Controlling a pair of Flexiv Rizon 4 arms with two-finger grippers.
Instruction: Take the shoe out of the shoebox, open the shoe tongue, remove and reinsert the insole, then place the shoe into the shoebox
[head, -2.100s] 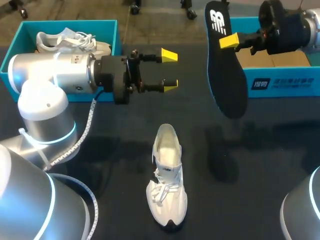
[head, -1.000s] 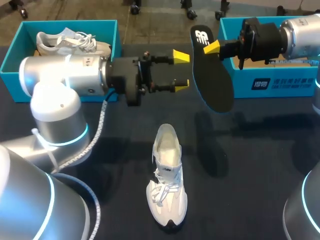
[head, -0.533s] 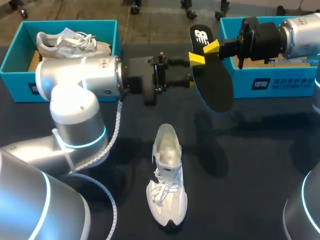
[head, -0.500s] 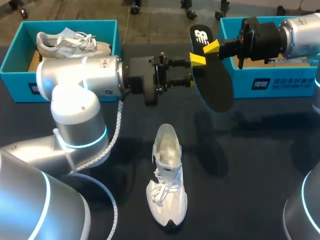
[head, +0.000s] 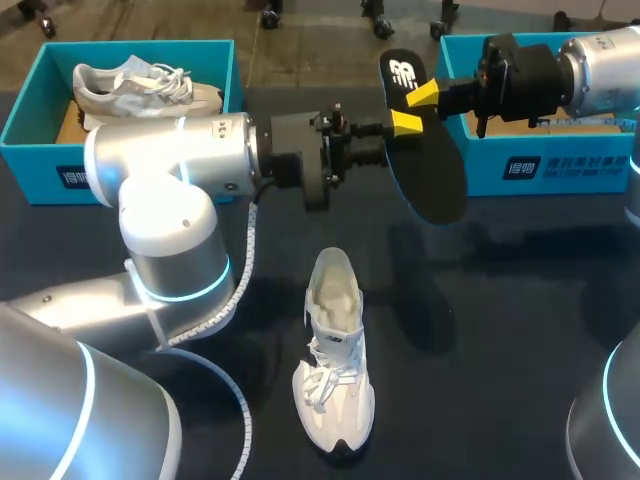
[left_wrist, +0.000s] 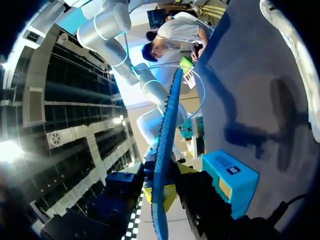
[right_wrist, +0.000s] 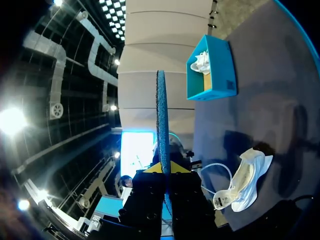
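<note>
Insole out, shoe out: roughly the halfway mark, by my reckoning. The white lace-up sneaker (head: 335, 350) stands on the dark table (head: 520, 330), well clear of the open teal cardboard shoebox (head: 545, 170) on my right. Its mouth gapes empty, so tongue-opening and insole removal look done. Reinserting the insole and boxing the shoe are what's left.

My right gripper (head: 424, 94) is pinching the dark flat insole (head: 432, 175) near its heel end. It holds it in the air beyond the sneaker's heel, between that shoebox and the other teal box (head: 40, 120), which holds a second white sneaker (head: 140, 85). My left gripper (head: 405, 124) is right at the insole, just beside my right one; whether it is clamped on, I cannot tell.

The insole's long axis runs steeply, logo heel up and away, toe hanging toward the table. Both wrist views catch it edge-on. The sneaker lies lengthwise, toe toward me, heel away.
</note>
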